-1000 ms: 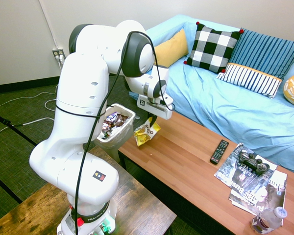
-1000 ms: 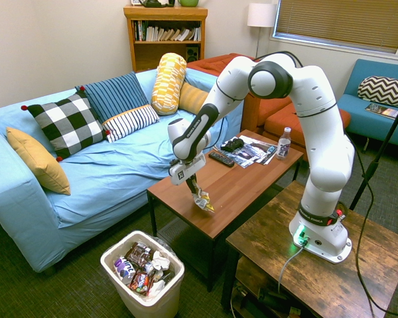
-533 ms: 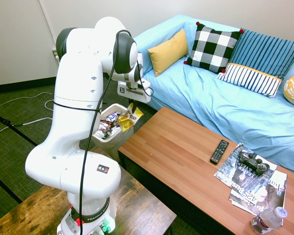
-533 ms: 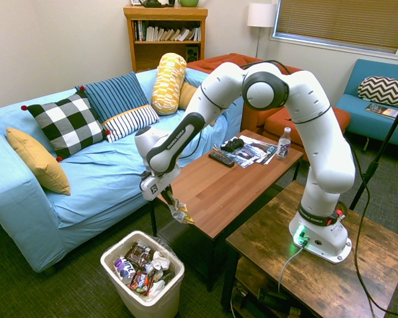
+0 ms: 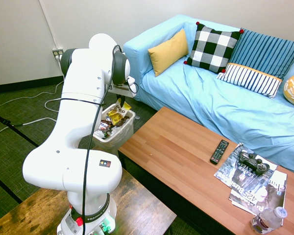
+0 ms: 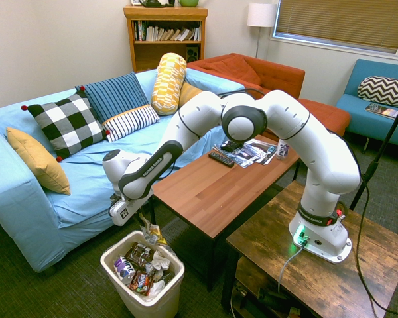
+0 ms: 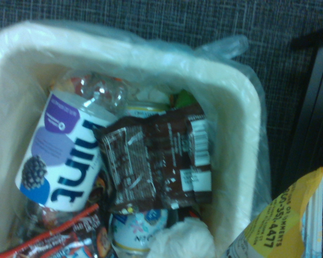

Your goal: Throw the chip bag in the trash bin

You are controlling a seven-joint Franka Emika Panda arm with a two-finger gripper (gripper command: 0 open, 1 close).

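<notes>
Chip bag (image 6: pixel 154 234), yellow, pinched by its top in closed gripper (image 6: pixel 143 219), hangs long axis vertical directly over open mouth of 1 white trash bin (image 6: pixel 116 266), clear of wrappers inside.

The chip bag (image 6: pixel 152 233) hangs from the end effector (image 6: pixel 143 224) right over the trash bin (image 6: pixel 174 283), which sits on the floor off the table's end.
</notes>
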